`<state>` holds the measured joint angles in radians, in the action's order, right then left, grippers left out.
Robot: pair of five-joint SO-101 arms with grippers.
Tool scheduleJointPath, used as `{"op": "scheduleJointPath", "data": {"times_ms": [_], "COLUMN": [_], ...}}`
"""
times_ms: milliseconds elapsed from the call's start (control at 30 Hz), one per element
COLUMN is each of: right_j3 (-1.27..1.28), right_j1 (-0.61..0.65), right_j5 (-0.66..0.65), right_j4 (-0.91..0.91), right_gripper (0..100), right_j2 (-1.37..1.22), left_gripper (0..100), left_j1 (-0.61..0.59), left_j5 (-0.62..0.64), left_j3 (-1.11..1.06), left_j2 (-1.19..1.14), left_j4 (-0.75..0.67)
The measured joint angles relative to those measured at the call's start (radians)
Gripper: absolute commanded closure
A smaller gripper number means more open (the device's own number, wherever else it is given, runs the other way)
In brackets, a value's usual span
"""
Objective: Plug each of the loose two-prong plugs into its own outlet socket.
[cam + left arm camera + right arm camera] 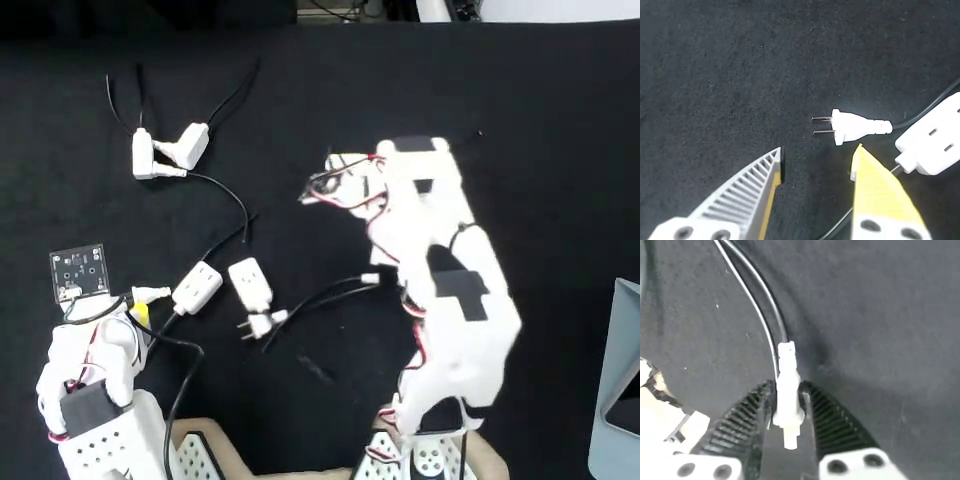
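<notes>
The right gripper (787, 390) clamps a white plug (788, 380), prongs unclear; the left gripper (818, 149) gapes empty.

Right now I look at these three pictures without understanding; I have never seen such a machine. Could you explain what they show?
These are two small robot arms at a black table. The high view looks down from a fixed camera; the other two pictures come from a camera on each arm's wrist. On the table lie white outlet sockets and two-prong plugs on black cables. The left gripper is open, with a loose plug lying just ahead of it, beside a socket. The right gripper is shut on another plug, whose cable runs away from it.
</notes>
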<state>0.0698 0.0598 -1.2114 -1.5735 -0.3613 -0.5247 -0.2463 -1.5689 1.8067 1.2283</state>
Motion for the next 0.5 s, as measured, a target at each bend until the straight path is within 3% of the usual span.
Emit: {"op": "scheduleJointPath", "data": {"times_ms": [500], "right_j3": [0.287], "right_j1": [-0.011], "right_j5": [0.000], "right_j4": [0.011], "right_gripper": [98.6], "right_j2": [0.430], "left_gripper": [77], "left_j1": [0.000], "left_j5": [0.000], "left_j3": [0.000], "left_j2": [0.000], "left_j4": [0.000]}}
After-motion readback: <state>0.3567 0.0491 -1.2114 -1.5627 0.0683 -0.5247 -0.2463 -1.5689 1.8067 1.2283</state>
